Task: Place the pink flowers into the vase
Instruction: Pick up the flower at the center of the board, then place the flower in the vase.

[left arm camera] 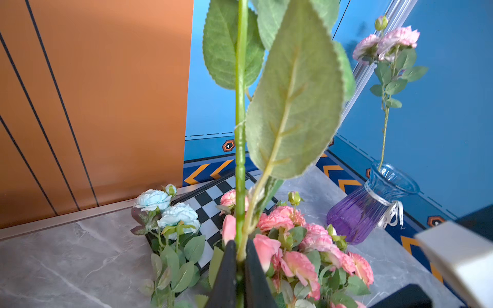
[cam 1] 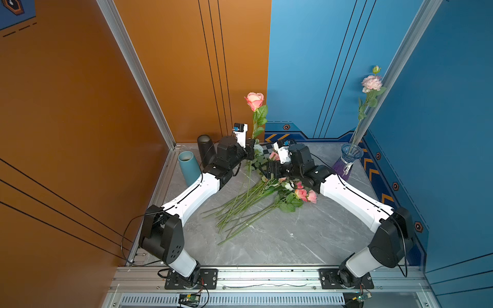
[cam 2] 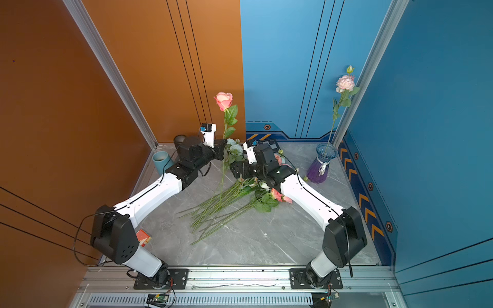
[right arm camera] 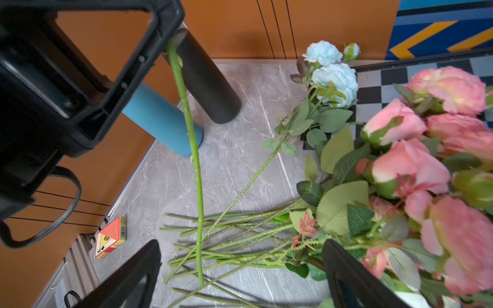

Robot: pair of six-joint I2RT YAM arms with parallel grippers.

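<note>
pink rose (cam 1: 254,100): salmon bloom, upright leafy stem | left end effector (left arm camera: 241,249) clamps it | right end effector (right arm camera: 240,244) apart

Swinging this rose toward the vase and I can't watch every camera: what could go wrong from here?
1. The left jaws pinch the rose by its thin stem, bloom high above: it may pivot or slip.
2. Its lower end hangs among the loose stems and may drag them.
3. The right arm stands between it and the vase, whose narrow mouth already holds a flower: a bump could topple either.
</note>
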